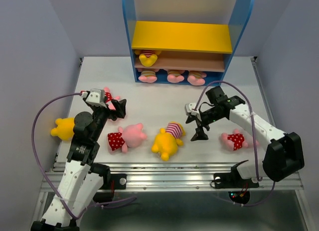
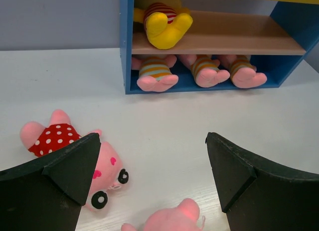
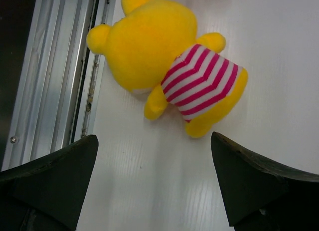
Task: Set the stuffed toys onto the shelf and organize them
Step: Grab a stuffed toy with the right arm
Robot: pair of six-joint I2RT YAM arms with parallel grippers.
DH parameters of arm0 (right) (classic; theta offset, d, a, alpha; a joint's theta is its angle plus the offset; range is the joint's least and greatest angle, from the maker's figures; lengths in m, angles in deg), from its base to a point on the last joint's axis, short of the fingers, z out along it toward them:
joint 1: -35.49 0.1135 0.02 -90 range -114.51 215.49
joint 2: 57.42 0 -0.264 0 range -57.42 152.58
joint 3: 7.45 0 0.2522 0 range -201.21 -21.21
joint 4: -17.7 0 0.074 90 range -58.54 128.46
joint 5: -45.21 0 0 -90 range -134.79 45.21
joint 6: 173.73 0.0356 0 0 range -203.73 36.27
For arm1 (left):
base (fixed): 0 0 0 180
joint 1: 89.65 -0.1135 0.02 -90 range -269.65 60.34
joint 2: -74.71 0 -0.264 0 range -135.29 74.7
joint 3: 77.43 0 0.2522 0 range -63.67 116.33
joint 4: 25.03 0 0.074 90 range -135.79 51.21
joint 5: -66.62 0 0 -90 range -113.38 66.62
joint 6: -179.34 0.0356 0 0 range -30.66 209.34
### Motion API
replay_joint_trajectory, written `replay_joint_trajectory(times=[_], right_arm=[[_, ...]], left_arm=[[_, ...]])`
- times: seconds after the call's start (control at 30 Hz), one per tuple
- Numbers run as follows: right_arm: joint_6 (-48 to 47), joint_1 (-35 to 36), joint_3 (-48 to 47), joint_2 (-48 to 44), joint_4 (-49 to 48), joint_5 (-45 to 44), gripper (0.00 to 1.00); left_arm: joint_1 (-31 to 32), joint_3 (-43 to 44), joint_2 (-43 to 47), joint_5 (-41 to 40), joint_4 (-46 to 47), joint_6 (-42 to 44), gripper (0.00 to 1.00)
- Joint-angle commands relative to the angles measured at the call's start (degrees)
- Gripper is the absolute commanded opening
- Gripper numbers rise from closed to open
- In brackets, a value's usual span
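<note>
A white tabletop (image 1: 164,99) carries the shelf (image 1: 128,31). Its brown middle board (image 1: 194,61) holds one yellow bear (image 1: 148,57); its blue base (image 2: 199,90) holds three striped pigs (image 1: 175,77). Five stuffed toys (image 1: 125,137) lie in front of the shelf. The left gripper (image 2: 152,141), front-left of the shelf, stands wide open and empty near a dotted pig (image 2: 55,138). The right gripper (image 3: 154,138), front-right of the shelf, stands wide open and empty near a second yellow bear (image 3: 149,46).
</note>
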Motion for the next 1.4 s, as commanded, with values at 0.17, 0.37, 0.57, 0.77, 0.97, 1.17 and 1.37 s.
replay_joint_trajectory(times=[0.17,0.37,0.57,0.77,0.97,1.17,1.37], right_arm=[[-5.07,15.45,-9.44,8.24,-4.04,-6.24,1.00],[-1.84,27.94,-14.11,12.48,-3.23,-15.80,1.00],[3.81,36.92,-14.38,15.82,-8.50,-34.08,0.99],[7.31,39.74,-7.97,19.42,-16.41,-47.10,0.83],[13.82,39.74,-10.15,20.58,-17.83,-49.32,0.25],[18.82,34.13,-13.83,14.60,-14.32,-39.84,0.01],[30.68,10.41,-18.16,5.29,-14.13,-13.39,0.01]], left_arm=[[-0.38,0.90,0.74,-5.19,0.63,3.28,0.99],[-0.38,0.46,2.50,-9.14,0.89,3.10,0.99],[-0.38,0.37,3.47,-10.99,0.98,3.01,0.99],[-0.38,0.02,5.75,-12.57,1.33,2.93,0.99],[-0.38,-1.12,8.21,-3.72,4.04,3.72,0.99],[-0.38,-2.27,8.83,10.27,8.00,3.19,0.99],[-0.38,-7.26,7.69,34.77,22.39,-1.02,0.99]])
